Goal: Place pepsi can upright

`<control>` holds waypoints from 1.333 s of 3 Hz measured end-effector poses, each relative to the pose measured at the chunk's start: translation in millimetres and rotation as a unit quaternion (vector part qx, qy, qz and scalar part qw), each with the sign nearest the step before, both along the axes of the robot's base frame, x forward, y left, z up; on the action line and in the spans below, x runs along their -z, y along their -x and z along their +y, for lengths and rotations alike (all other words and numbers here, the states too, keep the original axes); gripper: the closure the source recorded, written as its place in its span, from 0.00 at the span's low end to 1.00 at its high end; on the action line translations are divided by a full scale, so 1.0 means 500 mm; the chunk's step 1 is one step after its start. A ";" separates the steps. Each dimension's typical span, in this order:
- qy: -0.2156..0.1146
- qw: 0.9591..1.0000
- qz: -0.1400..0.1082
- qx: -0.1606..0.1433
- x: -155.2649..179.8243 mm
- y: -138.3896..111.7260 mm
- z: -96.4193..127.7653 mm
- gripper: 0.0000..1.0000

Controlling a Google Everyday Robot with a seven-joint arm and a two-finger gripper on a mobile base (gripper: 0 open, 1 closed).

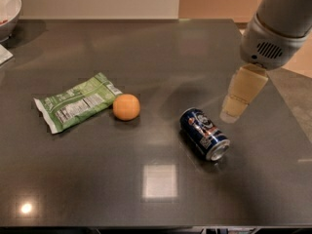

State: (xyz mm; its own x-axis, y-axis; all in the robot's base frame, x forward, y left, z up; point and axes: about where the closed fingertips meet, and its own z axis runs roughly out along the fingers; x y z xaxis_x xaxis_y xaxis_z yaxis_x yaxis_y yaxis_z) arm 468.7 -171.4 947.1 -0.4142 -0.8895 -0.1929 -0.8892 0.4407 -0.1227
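The pepsi can (204,132) lies on its side on the dark table (161,57), right of centre, with its silver end turned toward the front right. The gripper (233,112) hangs from the grey arm at the upper right. Its pale fingers point down, just above and to the right of the can, apart from it. It holds nothing that I can see.
An orange ball (126,107) sits left of the can. A green snack bag (75,102) lies flat beside the ball. A white bowl (9,11) stands at the far left corner. The table's right edge runs just beyond the gripper.
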 end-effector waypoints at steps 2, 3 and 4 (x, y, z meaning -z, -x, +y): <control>-0.004 0.993 0.033 0.115 0.036 -0.002 0.080 0.00; 0.002 0.982 0.049 0.181 0.061 0.009 0.105 0.00; 0.008 0.971 0.068 0.230 0.098 0.016 0.114 0.00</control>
